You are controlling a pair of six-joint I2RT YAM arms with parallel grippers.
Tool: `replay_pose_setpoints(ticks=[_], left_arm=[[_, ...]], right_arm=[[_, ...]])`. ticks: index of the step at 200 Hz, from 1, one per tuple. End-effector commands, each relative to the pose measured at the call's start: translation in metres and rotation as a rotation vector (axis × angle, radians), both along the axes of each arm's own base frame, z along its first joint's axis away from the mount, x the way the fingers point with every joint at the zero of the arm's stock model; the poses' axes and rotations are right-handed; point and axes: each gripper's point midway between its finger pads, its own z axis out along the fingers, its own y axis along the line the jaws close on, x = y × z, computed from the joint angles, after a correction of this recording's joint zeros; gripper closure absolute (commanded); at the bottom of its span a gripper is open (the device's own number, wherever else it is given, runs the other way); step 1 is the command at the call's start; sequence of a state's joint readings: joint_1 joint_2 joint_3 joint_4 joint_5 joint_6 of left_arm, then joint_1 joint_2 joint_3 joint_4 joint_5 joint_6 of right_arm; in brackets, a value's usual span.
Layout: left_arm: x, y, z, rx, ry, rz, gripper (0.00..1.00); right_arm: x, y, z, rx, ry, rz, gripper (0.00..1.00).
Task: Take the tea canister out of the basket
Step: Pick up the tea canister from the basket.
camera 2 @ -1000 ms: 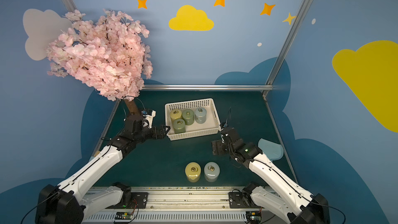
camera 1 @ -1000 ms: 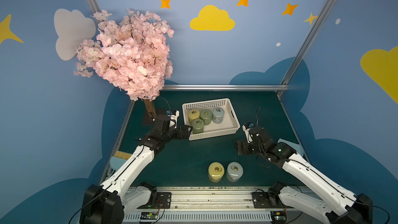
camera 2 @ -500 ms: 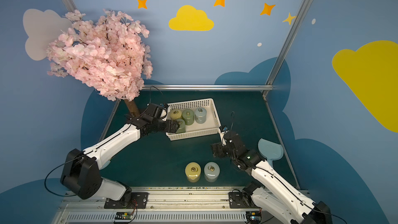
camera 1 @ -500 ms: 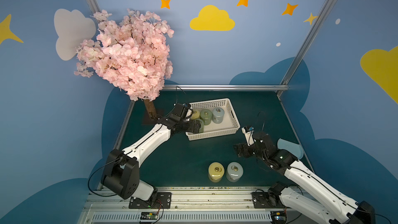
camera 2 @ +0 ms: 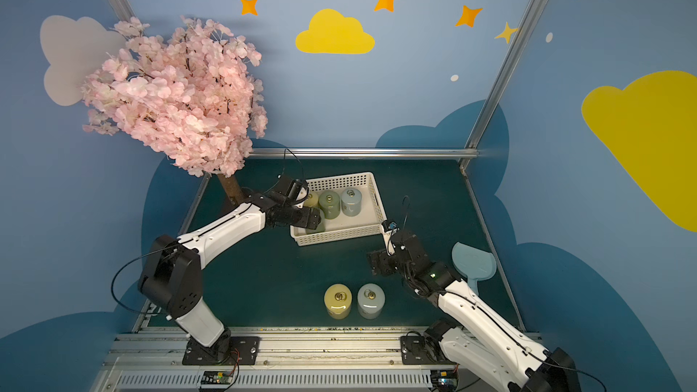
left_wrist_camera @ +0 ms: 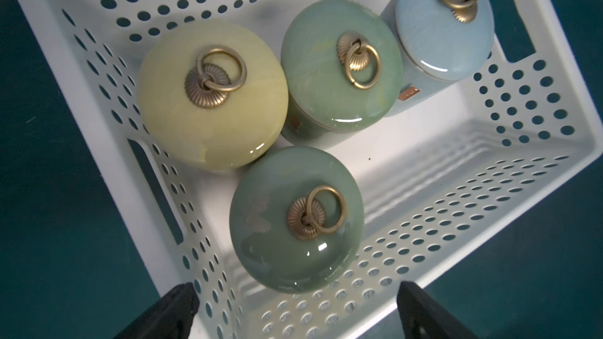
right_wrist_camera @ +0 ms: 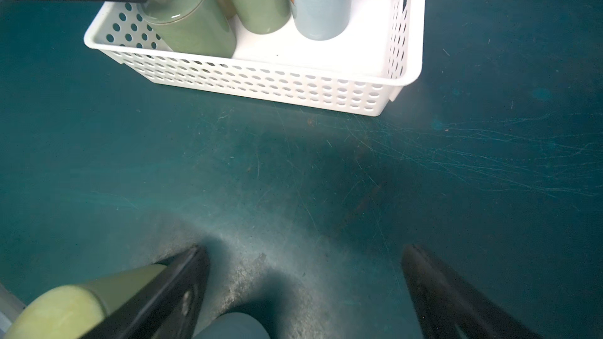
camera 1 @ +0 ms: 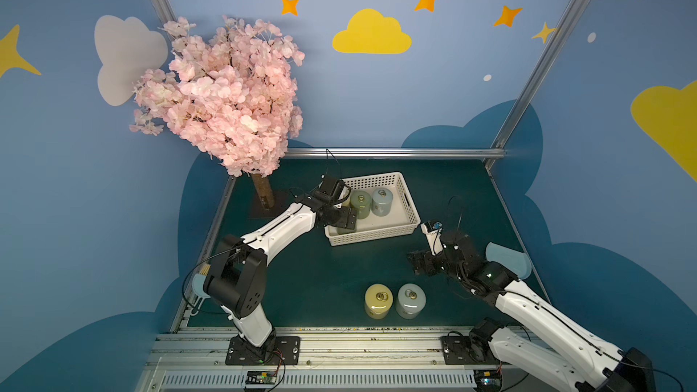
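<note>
Whereas held above the table beside the basket (camera 1: 373,236) a second ago, now reaches over its near left corner with the left gripper (left_wrist_camera: 295,295), jaws wide apart and empty, poised above the nearer green tea canister (left_wrist_camera: 295,220). By the look of it, approach done; descent, closing and lift not yet begun. Four canisters upright inside: that green one alone in the near row, then a yellow canister (left_wrist_camera: 212,96), a second green canister (left_wrist_camera: 341,73) and a pale blue canister (left_wrist_camera: 443,24) along the far wall. Has kept the right gripper (right_wrist_camera: 305,256) almost still, likewise spread and empty, low over the table near two canisters already out, yellow (camera 1: 378,300) and blue-grey (camera 1: 410,300). Underneath, a dark green mat (camera 1: 309,277), scratched, worn pale towards the front rail. Around, blue walls painted with clouds and orange stars, aluminium posts, and a pink blossom tree (camera 1: 222,99) at the far left.
</note>
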State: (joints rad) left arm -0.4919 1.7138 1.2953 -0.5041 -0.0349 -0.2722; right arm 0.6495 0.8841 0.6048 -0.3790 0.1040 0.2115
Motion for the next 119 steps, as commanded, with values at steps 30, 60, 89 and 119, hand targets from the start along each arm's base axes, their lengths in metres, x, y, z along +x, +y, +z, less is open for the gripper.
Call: replay_pose_setpoints(ticks=[30,60,89,119], left_arm=[[0.013,-0.009,-0.011,0.052,0.008,-0.007,0.0],[0.019,-0.011,-0.02,0.073,0.016,0.003,0.0],[0.022,-0.011,-0.026,0.085,0.02,0.009,0.0],[0.024,-0.012,-0.031,0.093,0.03,0.005,0.0]], right_arm=[[0.003,-0.001,0.003,0.021,-0.041,-0.007,0.02],[0.003,0.0,0.003,0.025,-0.04,-0.006,0.02],[0.003,0.001,0.002,0.026,-0.036,-0.003,0.02],[0.003,0.001,0.001,0.026,-0.034,-0.002,0.02]])
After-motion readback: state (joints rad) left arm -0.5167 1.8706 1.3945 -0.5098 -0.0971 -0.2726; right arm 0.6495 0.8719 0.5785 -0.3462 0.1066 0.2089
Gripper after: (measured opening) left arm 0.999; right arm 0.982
